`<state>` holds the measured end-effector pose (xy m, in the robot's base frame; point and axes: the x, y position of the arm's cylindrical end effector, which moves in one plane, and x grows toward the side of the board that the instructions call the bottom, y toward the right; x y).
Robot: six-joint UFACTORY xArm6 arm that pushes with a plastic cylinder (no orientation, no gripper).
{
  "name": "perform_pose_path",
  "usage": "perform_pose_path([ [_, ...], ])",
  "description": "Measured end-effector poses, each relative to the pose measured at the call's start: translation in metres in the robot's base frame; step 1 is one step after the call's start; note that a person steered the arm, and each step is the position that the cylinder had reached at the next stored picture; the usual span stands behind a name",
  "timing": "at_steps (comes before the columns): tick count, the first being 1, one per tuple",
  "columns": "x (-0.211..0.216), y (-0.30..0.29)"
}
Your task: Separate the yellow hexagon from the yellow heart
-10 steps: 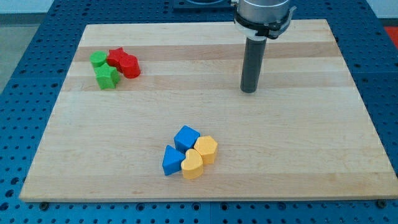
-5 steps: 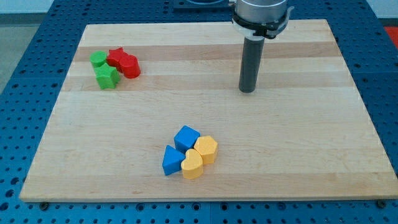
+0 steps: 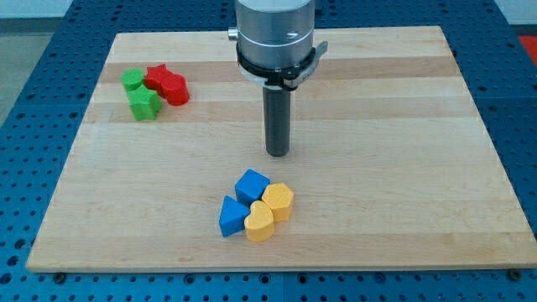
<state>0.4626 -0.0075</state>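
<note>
Just up the view from the pair, my tip (image 3: 278, 154), a bare rod tool with no jaws to part or close, clear of the yellow hexagon (image 3: 279, 200) lying straight below it on the counter (image 3: 419, 210), hexagon touching the yellow heart (image 3: 259, 223) at its lower left.

Pale wood board, plastic-looking blocks, dark matt rod

The board (image 3: 403, 210) is light, smooth wood with lengthwise grain and a faint sheen. The yellow hexagon (image 3: 278, 200), yellow heart (image 3: 259, 223), blue cube (image 3: 252, 184) and the red and green blocks far left look like smooth, slightly glossy plastic. My tip (image 3: 278, 154) ends a matt dark rod under a brushed metal collar (image 3: 275, 33). The surrounding blue table (image 3: 25, 101) is perforated, matt.
</note>
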Motion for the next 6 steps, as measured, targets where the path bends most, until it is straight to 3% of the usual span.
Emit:
perform_pose_path([
  [1, 0.005, -0.048],
  [3, 0.081, -0.147],
  [4, 0.13, -0.139],
  [5, 0.155, -0.087],
  [6, 0.156, -0.065],
])
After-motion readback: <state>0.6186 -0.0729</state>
